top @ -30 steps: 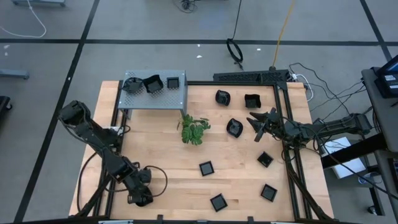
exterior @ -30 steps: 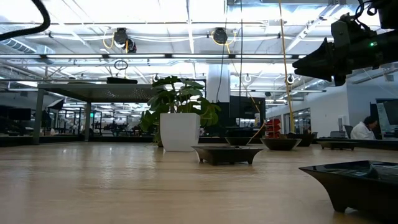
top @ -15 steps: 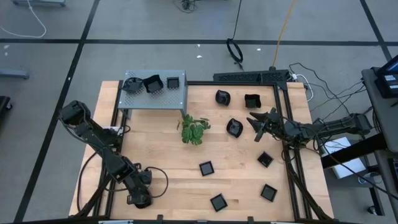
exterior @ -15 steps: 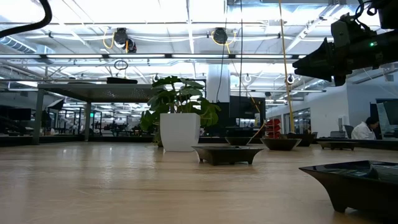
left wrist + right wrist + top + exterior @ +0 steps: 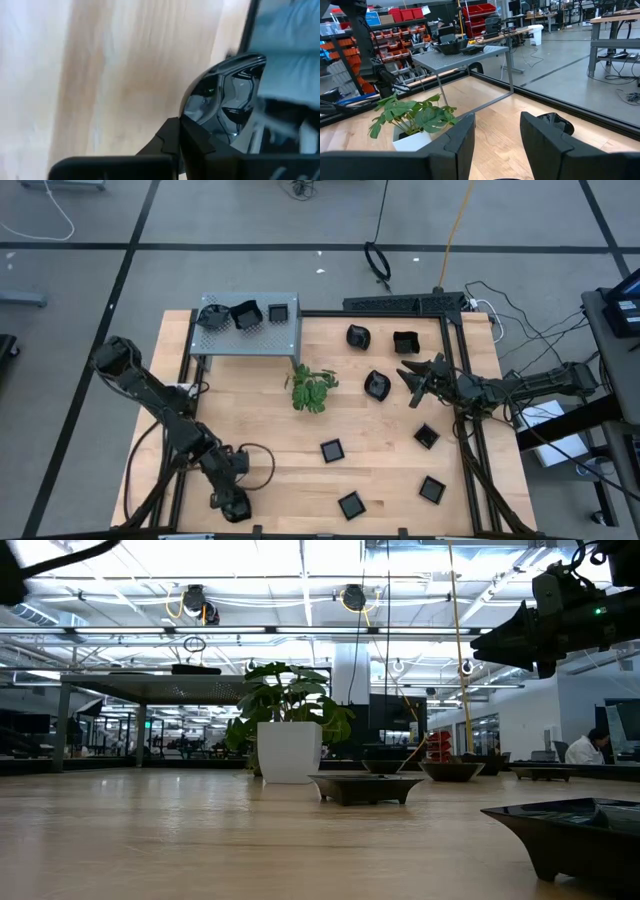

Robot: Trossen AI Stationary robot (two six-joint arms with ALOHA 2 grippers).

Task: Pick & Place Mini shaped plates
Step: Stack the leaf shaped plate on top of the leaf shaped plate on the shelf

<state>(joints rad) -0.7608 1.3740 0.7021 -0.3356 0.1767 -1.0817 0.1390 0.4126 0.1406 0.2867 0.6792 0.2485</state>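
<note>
Several small glossy black mini plates lie on the wooden table, among them one (image 5: 331, 450) near the middle and one (image 5: 351, 504) at the near edge. Three more sit on the grey perforated box (image 5: 250, 330) at the far left. My left gripper (image 5: 232, 505) is at the table's near left corner, shut, with a black plate (image 5: 225, 100) right at its fingertips. My right gripper (image 5: 415, 375) hovers open above the far right of the table, near a rounded plate (image 5: 376, 385). In its wrist view a plate (image 5: 555, 122) lies beyond the open fingers (image 5: 497, 135). My left gripper's shut fingertips (image 5: 172, 132) meet the black plate at its near rim (image 5: 187, 110), pinching only that edge. The plate shows tilted, its glossy hollow facing the wrist camera. Whether it is clear of the table I cannot tell.
A green plant sprig in a white pot (image 5: 313, 390) stands mid-table, right of the box. A black frame rail (image 5: 460, 420) runs along the table's right side. Bare wood (image 5: 260, 440) lies between the left arm and the near plates.
My left gripper has shut and has gone a little toward the table's near edge and to the right, the whole left arm swinging with it. My right gripper has kept still and open.
</note>
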